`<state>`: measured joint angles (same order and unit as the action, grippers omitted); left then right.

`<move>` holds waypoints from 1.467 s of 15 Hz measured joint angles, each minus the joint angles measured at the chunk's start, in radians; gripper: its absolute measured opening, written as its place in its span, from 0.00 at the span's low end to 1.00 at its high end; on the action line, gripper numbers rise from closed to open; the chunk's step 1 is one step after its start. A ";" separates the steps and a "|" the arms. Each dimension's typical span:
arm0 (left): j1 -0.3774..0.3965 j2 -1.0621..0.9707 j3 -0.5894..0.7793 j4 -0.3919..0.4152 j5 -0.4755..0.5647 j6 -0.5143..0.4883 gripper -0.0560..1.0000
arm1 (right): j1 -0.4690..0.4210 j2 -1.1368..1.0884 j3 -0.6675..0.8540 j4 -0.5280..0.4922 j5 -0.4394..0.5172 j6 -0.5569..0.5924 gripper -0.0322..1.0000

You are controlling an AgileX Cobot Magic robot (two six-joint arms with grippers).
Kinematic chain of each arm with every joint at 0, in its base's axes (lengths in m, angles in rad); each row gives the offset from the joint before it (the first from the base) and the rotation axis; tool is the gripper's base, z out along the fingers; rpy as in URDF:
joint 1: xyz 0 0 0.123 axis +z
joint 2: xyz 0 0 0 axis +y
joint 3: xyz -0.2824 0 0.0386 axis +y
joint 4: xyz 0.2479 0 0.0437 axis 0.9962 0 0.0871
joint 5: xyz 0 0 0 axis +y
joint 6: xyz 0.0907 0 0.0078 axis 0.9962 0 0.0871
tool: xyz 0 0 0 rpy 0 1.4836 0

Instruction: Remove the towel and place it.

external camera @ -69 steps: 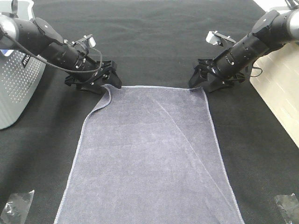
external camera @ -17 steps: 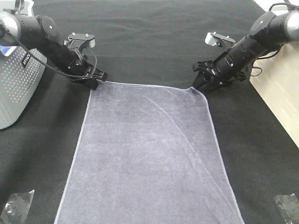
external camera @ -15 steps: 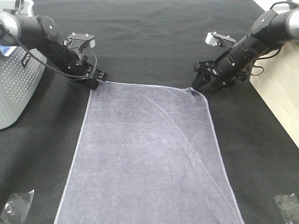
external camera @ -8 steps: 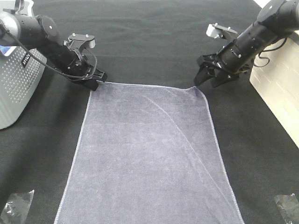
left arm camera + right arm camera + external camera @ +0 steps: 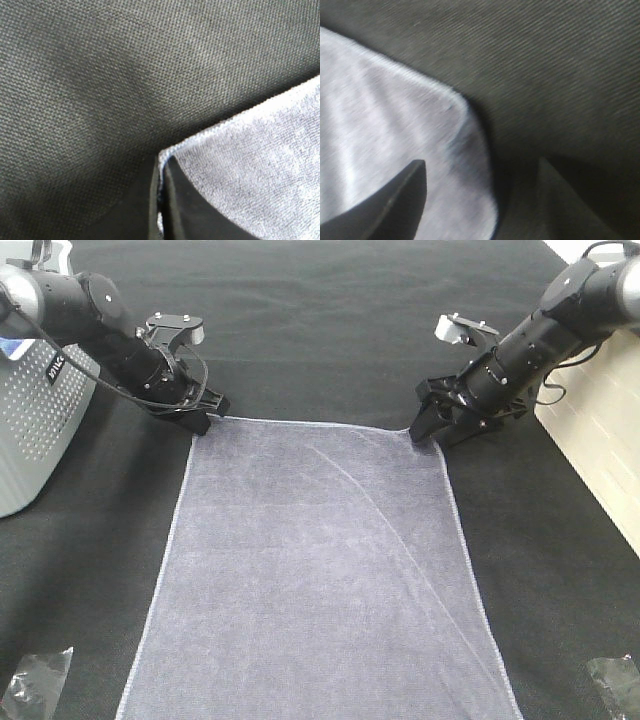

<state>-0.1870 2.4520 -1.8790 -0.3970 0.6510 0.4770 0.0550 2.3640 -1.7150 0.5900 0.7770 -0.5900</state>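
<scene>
Large rectangular grey-lavender terry towel, flat on black woven table cloth: one far corner pinched in closed jaws of left gripper, other corner loose between parted jaws of right gripper; likely hazard: one-sided lift drags it askew.

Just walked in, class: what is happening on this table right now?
Two robot arms are working on a grey-lavender towel that lies spread flat on the black table cloth. The left gripper has its jaws shut on the towel's far left corner. The right gripper is at the far right corner with its jaws open around it, not gripping.
</scene>
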 joint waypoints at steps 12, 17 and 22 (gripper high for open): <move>0.000 0.000 0.000 0.000 -0.001 0.000 0.05 | 0.058 0.035 -0.007 0.055 -0.080 -0.102 0.64; 0.000 0.000 0.000 0.000 -0.001 0.003 0.05 | 0.072 0.034 -0.018 -0.077 -0.082 -0.018 0.59; 0.000 0.000 0.000 0.000 -0.001 0.003 0.05 | 0.071 0.034 -0.020 -0.133 -0.090 -0.014 0.37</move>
<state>-0.1870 2.4520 -1.8790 -0.3970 0.6500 0.4800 0.1260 2.3980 -1.7350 0.4570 0.6870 -0.6040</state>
